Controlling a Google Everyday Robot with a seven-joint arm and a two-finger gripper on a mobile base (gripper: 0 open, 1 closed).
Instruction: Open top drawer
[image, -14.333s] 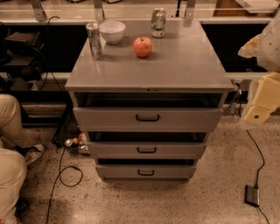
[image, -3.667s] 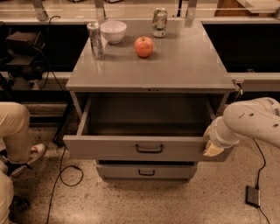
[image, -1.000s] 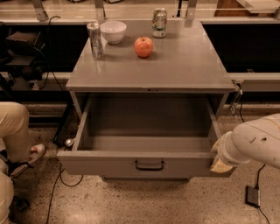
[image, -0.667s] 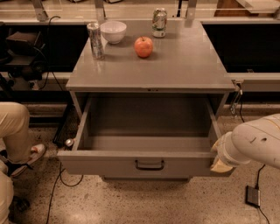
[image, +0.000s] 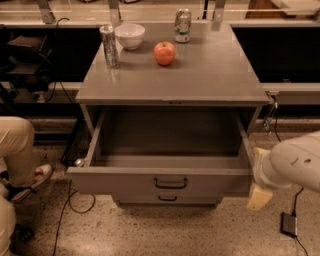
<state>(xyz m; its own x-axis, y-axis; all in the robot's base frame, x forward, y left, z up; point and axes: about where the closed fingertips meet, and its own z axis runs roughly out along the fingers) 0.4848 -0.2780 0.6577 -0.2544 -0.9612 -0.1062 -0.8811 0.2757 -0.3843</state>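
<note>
The top drawer (image: 125, 181) of the grey metal cabinet (image: 200, 75) stands pulled far out towards the front. Its inside (image: 170, 135) shows no contents. A small dark bar handle (image: 170, 183) sits at the centre of its front. Below it a lower drawer shows only as a strip with its own handle (image: 167, 198). My gripper (image: 259, 192) is at the end of the white arm (image: 295, 162) on the right, at the right end of the drawer's front, low beside it.
On the cabinet top stand a silver can (image: 109, 46), a white bowl (image: 130, 35), a red apple (image: 164, 52) and a second can (image: 183, 24). A person's legs and shoe (image: 20, 155) are at the left. Cables (image: 65, 205) and a small black box (image: 289, 224) lie on the floor.
The top drawer has slid out from the cabinet to its far-out position, and my arm has come down along its right end. Over the last second my gripper and the drawer's front have shifted slightly.
</note>
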